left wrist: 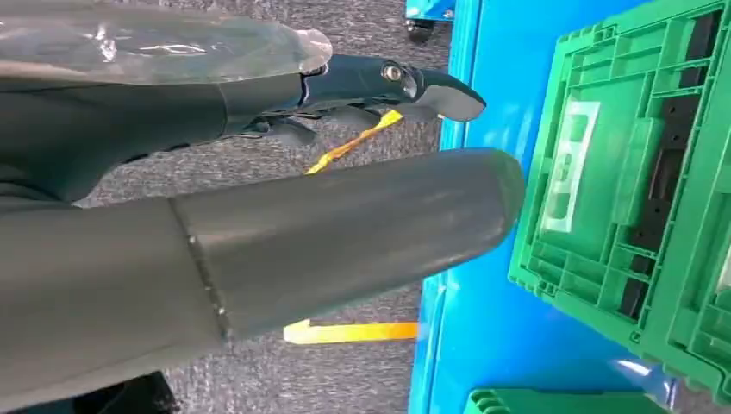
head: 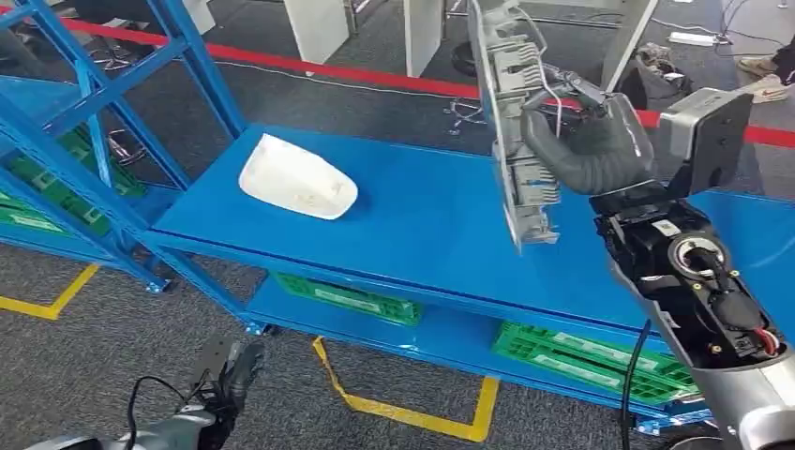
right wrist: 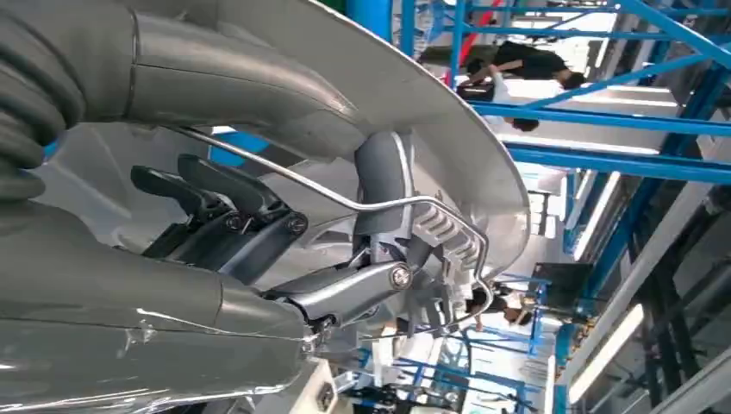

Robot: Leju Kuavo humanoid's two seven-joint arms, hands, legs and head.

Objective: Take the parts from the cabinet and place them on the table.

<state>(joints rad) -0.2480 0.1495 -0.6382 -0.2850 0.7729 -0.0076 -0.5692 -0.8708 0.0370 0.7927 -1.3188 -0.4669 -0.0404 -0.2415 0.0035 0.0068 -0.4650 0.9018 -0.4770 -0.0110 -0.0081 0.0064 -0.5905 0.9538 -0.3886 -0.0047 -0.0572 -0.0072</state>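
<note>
One grey part (head: pixel 518 131), clamped upright in the right hand (head: pixel 589 148), should be lowered flat onto the blue table (head: pixel 431 225), right of the white part (head: pixel 296 177), while the left hand (head: pixel 228 375) hangs low, fingers apart.

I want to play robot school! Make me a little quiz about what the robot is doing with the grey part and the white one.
1. True or false: the right hand holds the grey finned part upright above the blue table.
2. What lies on the table already?
A. a green crate
B. a white shell-shaped part
C. a red cable
3. Fill in: the left hand hangs low over the grey ____ and holds nothing.

Key:
1. True.
2. B, the white shell-shaped part; the green crates sit on the shelf below.
3. Carpet.
</note>
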